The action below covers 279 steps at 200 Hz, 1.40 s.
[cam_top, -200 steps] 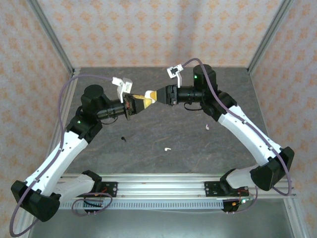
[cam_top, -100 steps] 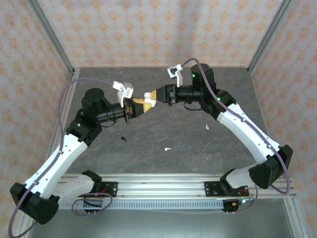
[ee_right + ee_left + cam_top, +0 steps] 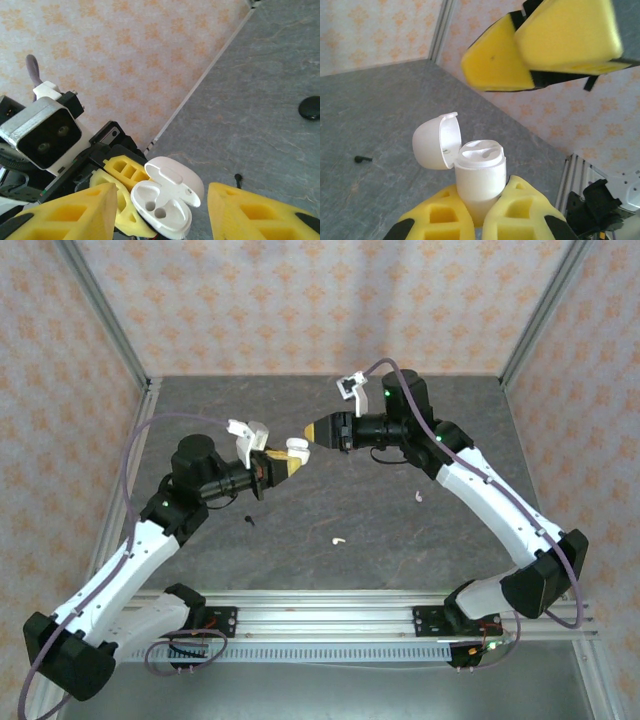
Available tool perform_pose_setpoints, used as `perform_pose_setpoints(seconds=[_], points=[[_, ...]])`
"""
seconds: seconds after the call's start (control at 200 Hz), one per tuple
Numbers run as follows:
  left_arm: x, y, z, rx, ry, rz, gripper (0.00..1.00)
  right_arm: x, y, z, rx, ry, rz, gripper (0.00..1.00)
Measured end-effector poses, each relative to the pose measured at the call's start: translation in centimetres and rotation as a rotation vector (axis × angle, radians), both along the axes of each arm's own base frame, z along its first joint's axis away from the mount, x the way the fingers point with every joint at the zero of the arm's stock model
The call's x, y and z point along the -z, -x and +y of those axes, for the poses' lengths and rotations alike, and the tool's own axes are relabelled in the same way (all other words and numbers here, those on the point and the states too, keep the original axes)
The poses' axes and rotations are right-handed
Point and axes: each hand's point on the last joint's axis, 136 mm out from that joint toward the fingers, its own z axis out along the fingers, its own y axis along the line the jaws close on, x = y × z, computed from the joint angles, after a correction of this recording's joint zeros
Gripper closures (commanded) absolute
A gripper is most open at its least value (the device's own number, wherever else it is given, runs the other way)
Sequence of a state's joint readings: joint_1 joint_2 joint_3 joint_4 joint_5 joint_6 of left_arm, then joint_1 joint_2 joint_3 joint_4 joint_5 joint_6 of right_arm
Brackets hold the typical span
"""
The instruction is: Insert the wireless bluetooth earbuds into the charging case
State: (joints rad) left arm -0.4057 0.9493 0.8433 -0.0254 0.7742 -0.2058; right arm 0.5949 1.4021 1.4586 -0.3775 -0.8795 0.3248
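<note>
Left gripper (image 3: 283, 462) is clenched on the charging case (image 3: 479, 175) at centre frame in the top view, lid open and sockets apparently empty. Right gripper (image 3: 316, 431) stands released and empty just beside it. On the table (image 3: 290, 400) lie a white earbud (image 3: 338, 539) at lower centre, a second white earbud (image 3: 418, 496) to its right, and a black earbud (image 3: 248, 519) at lower left. Hold the case steady and pick a white bud by its stem.

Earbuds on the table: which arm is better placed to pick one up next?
Right, I think. The left gripper is shut on the open charging case. The right gripper is open and empty, and a white earbud lies on its side of the table.
</note>
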Motion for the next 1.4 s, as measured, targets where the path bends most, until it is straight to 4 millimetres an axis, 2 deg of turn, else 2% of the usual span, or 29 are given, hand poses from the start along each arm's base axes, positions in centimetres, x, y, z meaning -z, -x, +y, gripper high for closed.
perform_pose_setpoints(seconds=[0.225, 0.33, 0.42, 0.54, 0.665, 0.741, 0.811, 0.906, 1.076, 1.196, 1.396], points=[[1.7, 0.0, 1.1, -0.068, -0.015, -0.001, 1.0, 1.2, -0.2, -2.6, 0.146, 0.096, 0.019, 0.51], [1.9, 0.3, 1.6, -0.088, -0.019, -0.016, 1.0, 3.5, 0.1, -4.2, 0.212, 0.164, 0.058, 0.53], [2.2, 0.6, 2.0, -0.102, -0.023, -0.027, 1.0, 7.4, 0.7, -4.8, 0.235, 0.25, 0.119, 0.52], [2.8, 1.1, 2.3, -0.107, -0.032, -0.037, 1.0, 14.4, 2.5, -4.9, 0.19, 0.408, 0.239, 0.51], [3.3, 1.5, 2.6, -0.113, -0.046, -0.04, 1.0, 20.8, 3.5, -4.6, 0.114, 0.596, 0.345, 0.51], [3.5, 1.9, 2.9, -0.114, -0.053, -0.046, 1.0, 23.9, 4.1, -4.4, 0.058, 0.701, 0.4, 0.51], [3.8, 2.6, 3.2, -0.118, -0.053, -0.053, 1.0, 26.1, 4.7, -4.1, 0.003, 0.783, 0.427, 0.51], [4.4, 3.6, 3.9, -0.131, -0.05, -0.064, 1.0, 27.8, 5.3, -3.4, -0.069, 0.878, 0.417, 0.51], [5.7, 5.1, 5.2, -0.174, -0.05, -0.071, 1.0, 29.2, 5.7, -2.5, -0.168, 1.023, 0.332, 0.52], [6.3, 5.6, 5.9, -0.2, -0.049, -0.067, 1.0, 30.3, 5.9, -2.7, -0.215, 1.108, 0.295, 0.58], [6.7, 5.6, 6.5, -0.235, -0.054, -0.047, 1.0, 31.7, 6.6, -3.4, -0.294, 1.247, 0.22, 0.56]])
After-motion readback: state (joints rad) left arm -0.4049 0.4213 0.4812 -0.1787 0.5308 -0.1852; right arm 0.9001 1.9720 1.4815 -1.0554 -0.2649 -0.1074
